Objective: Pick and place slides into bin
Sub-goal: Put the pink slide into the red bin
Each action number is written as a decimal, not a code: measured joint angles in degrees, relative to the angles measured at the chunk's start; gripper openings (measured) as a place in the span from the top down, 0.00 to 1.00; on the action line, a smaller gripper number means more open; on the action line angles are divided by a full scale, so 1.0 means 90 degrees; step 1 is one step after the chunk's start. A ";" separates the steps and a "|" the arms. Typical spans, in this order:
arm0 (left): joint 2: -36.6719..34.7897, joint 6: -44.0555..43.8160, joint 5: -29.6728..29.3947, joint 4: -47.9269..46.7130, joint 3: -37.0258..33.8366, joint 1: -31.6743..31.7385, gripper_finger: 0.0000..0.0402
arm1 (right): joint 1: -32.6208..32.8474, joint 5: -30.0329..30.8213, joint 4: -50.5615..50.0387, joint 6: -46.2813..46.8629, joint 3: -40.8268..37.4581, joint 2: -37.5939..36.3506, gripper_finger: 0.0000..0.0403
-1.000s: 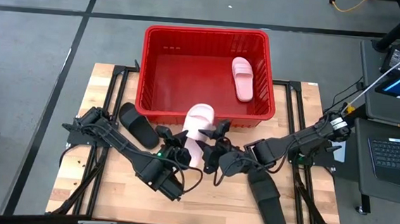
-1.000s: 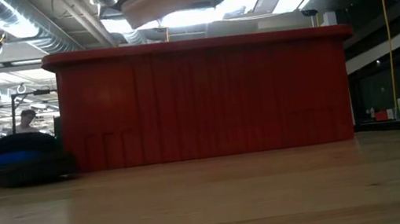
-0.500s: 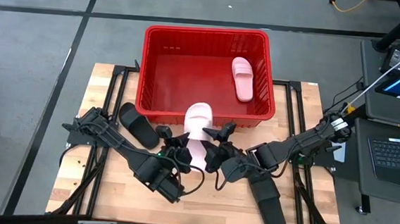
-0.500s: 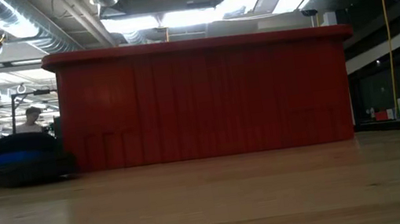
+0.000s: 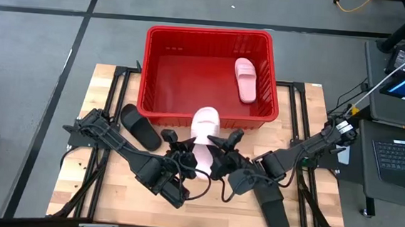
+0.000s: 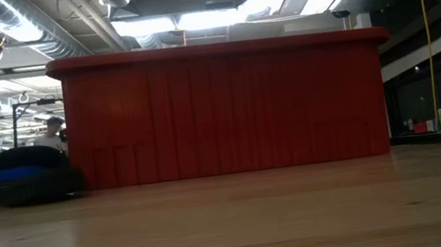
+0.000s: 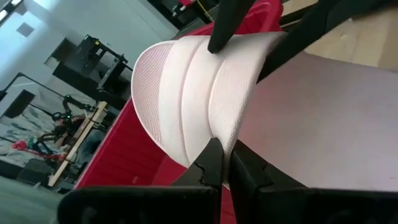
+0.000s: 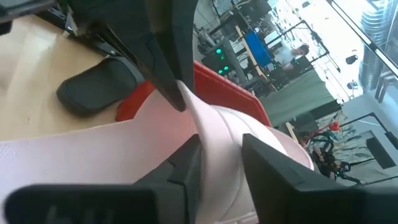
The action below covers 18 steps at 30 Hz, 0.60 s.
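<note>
- You have the left gripper [image 5: 184, 146] low in the centre of the high view, its fingers pressed together on the strap edge of a pale pink ribbed slide sandal [image 5: 203, 131]; the left wrist view shows the two dark fingers [image 7: 214, 163] pinching that strap [image 7: 193, 93].
- Your right gripper [image 5: 223, 145] sits just right of it, fingers either side of the same strap; the right wrist view shows the strap [image 8: 224, 146] between them, but you cannot tell whether they are clamped on it.
- The held sandal's toe end overlaps the near wall of the large red slotted plastic basket [image 5: 156, 67], which fills the upper centre of the frame.
- A second pale pink sandal [image 5: 245, 78] lies inside the basket, by its right wall.
- One black slide sandal [image 5: 139, 124] lies on the wooden table [image 5: 112, 186] at centre left, beside the basket's lower left corner.
- Another black sandal [image 5: 273, 208] lies at lower right, under the right arm.
</note>
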 joint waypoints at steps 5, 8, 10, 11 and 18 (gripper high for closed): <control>0.0000 0.0051 0.0115 0.0043 0.0000 -0.0065 0.98 | 0.0056 -0.0041 0.0002 -0.0001 0.0000 0.0000 0.84; 0.0000 0.0253 0.0049 0.0047 0.0000 -0.0153 0.97 | 0.0058 -0.0043 -0.0001 -0.0001 0.0000 0.0000 0.94; 0.0000 0.0414 -0.0022 0.0050 0.0005 -0.0214 0.95 | 0.0054 -0.0038 -0.0005 -0.0018 0.0000 0.0000 0.97; 0.0000 0.0495 -0.0108 0.0057 0.0005 -0.0244 0.94 | 0.0044 0.0002 0.0000 -0.0026 0.0000 0.0000 0.97; -0.0110 0.0844 -0.0433 0.0068 0.0007 -0.0520 0.91 | -0.0093 0.0405 0.0068 -0.0216 -0.0002 -0.0027 0.97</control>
